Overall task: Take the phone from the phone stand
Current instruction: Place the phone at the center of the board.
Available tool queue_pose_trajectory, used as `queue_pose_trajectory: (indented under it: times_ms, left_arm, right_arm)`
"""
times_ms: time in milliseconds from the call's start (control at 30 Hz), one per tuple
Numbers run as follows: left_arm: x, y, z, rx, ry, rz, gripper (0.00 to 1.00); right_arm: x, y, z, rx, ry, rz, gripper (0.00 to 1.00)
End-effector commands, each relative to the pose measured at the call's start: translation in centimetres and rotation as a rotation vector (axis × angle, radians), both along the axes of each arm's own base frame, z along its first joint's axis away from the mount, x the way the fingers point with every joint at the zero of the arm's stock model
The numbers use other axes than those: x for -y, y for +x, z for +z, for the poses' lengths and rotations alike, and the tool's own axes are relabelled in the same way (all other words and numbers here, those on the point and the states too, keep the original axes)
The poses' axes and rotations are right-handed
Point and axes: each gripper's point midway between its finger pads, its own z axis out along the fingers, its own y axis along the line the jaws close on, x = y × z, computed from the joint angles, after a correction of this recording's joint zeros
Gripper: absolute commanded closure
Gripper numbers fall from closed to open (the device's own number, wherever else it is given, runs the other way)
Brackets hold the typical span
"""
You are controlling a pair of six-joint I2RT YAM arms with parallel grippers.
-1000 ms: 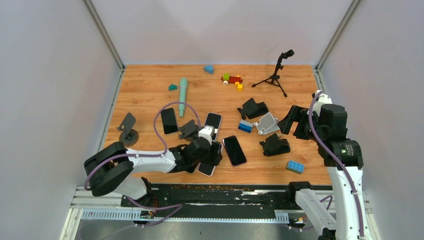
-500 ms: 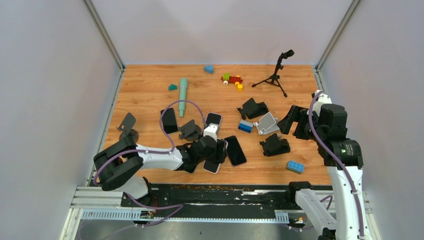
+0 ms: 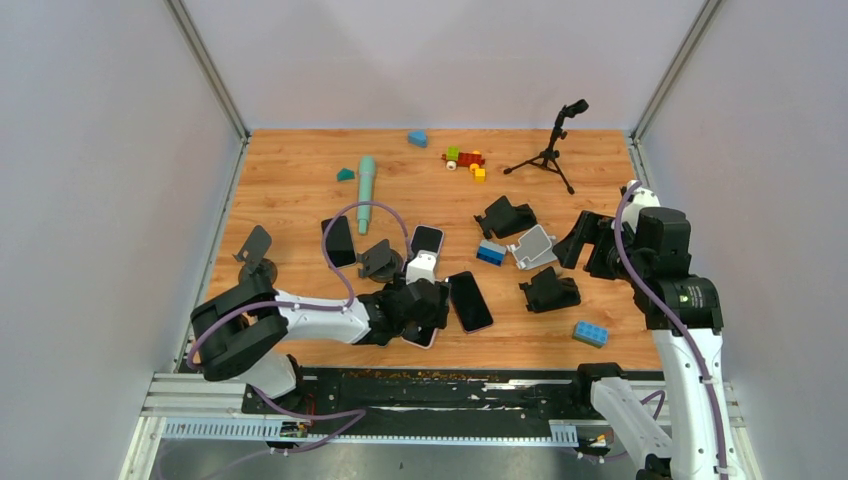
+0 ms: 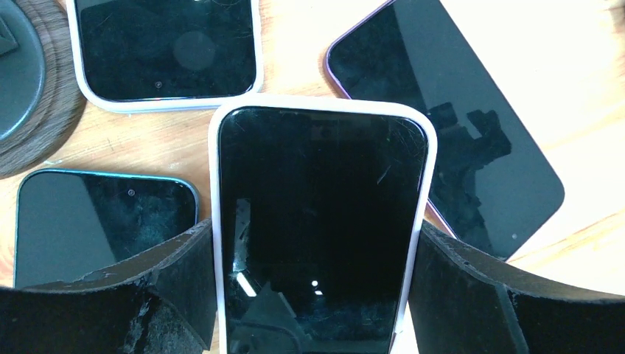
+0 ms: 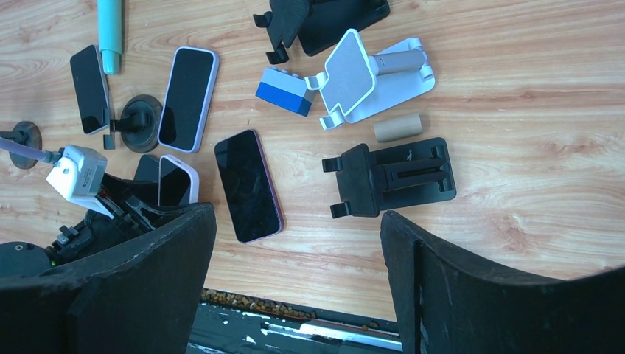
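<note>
My left gripper [image 3: 425, 308] is shut on a white-cased phone [image 4: 320, 221], with both black fingers [image 4: 173, 273] pressed on its long edges. The phone is low over the wooden table among other phones and also shows in the right wrist view [image 5: 175, 181]. A round wood-based phone stand [image 3: 378, 260] lies just behind it and shows at the upper left of the left wrist view [image 4: 26, 96]. My right gripper [image 5: 297, 221] is open and empty, held high over the right side of the table [image 3: 590, 245].
A purple phone [image 3: 469, 300], another white phone [image 3: 426, 240] and a black phone [image 3: 338, 240] lie around the left gripper, and a teal-edged phone [image 4: 96, 221] lies beside it. Two black stands [image 3: 549, 290] [image 3: 505, 216], a white stand [image 3: 535, 245], blue bricks [image 3: 590, 333] and a tripod [image 3: 548, 150] stand to the right.
My left gripper has barely moved with the white-cased phone in it. The right arm has barely moved.
</note>
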Motion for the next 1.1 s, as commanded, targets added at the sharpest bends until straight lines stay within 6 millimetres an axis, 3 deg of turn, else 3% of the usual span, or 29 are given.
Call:
queue_pose_trajectory:
  times_ms: [0, 300, 400, 567, 867, 1067]
  left_arm:
    - [-6.5, -2.7, -5.5, -0.136, 0.331, 0.051, 0.24]
    - [-7.0, -3.8, -7.0, -0.198, 0.484, 0.045, 0.23]
    - [-7.2, -4.2, -7.3, -0.212, 0.492, 0.049, 0.06]
    - [-7.2, -4.4, -7.5, -0.222, 0.494, 0.042, 0.01]
    - [-6.9, -4.4, -7.1, -0.216, 0.490, 0.036, 0.00]
    - [-7.3, -5.0, -7.0, -0.228, 0.454, 0.046, 0.09]
  right_arm:
    - [-0.4, 0.7, 0.9, 0.048, 0.020, 0.009, 0.17]
    - [-0.2, 0.5, 0.7, 0.049, 0.015, 0.001, 0.17]
    - [-0.2, 0.6, 0.7, 0.047, 0.012, 0.000, 0.17]
    - [-0.1, 0.7, 0.8, 0.056, 0.012, -0.009, 0.17]
    - [0.1, 0.6, 0.8, 0.061, 0.008, -0.016, 0.17]
    - [0.0, 0.6, 0.8, 0.058, 0.011, -0.016, 0.17]
